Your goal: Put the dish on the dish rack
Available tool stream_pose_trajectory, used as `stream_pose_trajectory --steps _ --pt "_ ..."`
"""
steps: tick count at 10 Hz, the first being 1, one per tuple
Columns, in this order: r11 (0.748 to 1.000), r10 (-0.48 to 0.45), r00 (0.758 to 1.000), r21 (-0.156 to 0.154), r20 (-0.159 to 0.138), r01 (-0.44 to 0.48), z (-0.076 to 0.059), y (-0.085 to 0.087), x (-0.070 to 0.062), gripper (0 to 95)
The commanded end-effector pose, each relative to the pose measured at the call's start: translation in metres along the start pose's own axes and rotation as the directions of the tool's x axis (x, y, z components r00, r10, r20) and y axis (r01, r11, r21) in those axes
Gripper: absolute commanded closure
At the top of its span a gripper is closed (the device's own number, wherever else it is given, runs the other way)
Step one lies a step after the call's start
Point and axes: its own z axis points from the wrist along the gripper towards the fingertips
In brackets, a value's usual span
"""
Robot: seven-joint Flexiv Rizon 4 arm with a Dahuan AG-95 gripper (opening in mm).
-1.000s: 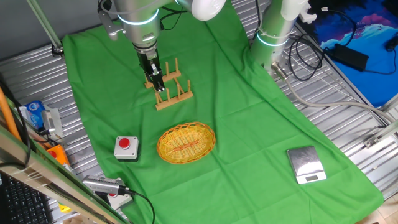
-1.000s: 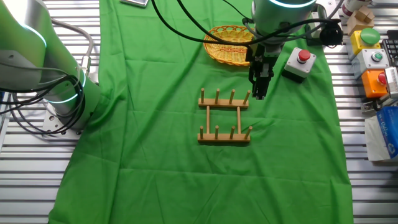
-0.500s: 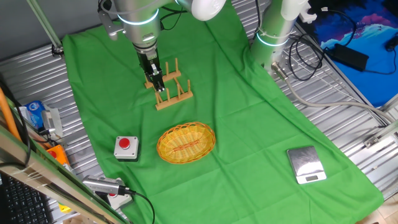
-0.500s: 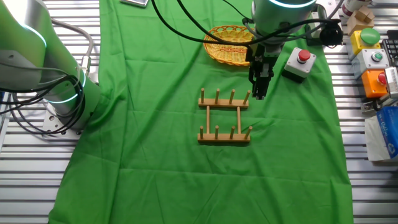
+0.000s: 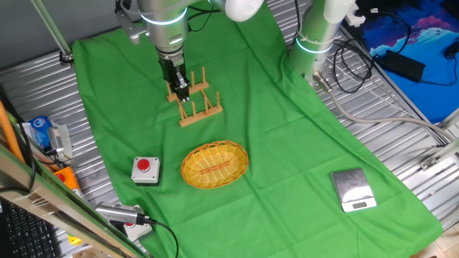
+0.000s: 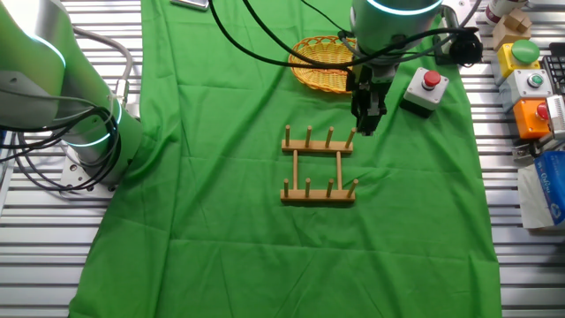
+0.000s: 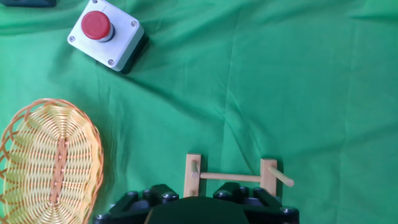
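The dish [image 5: 214, 164] is a yellow oval wicker basket-plate with an orange-red centre streak. It lies flat on the green cloth, apart from the rack, and shows in the other fixed view [image 6: 325, 62] and the hand view [image 7: 50, 162]. The dish rack [image 5: 195, 100] is a small wooden rack with upright pegs, standing empty [image 6: 319, 166]; only its near end shows in the hand view [image 7: 231, 177]. My gripper [image 5: 183, 92] hangs just above the rack's end nearest the dish [image 6: 365, 128]. Its fingers are partly open and hold nothing. The fingertips are hidden in the hand view.
A grey box with a red button [image 5: 145, 169] sits beside the dish [image 6: 425, 88] [image 7: 106, 34]. A square silver scale [image 5: 353, 189] lies at the cloth's right. A second arm's base [image 5: 315, 43] stands at the cloth's edge. Coloured button boxes [image 6: 530, 79] line one side.
My gripper has stayed almost in place above the rack's end. The dish and rack have not moved.
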Motion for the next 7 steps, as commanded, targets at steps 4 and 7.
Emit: stream_pose_trajectory --steps 4,7 --pt "1.0 -0.006 1.0 0.001 -0.002 0.006 0.0008 0.0002 -0.0016 95.0" --pt "1.0 -0.006 1.0 0.001 -0.002 0.006 0.0008 0.0002 -0.0016 95.0"
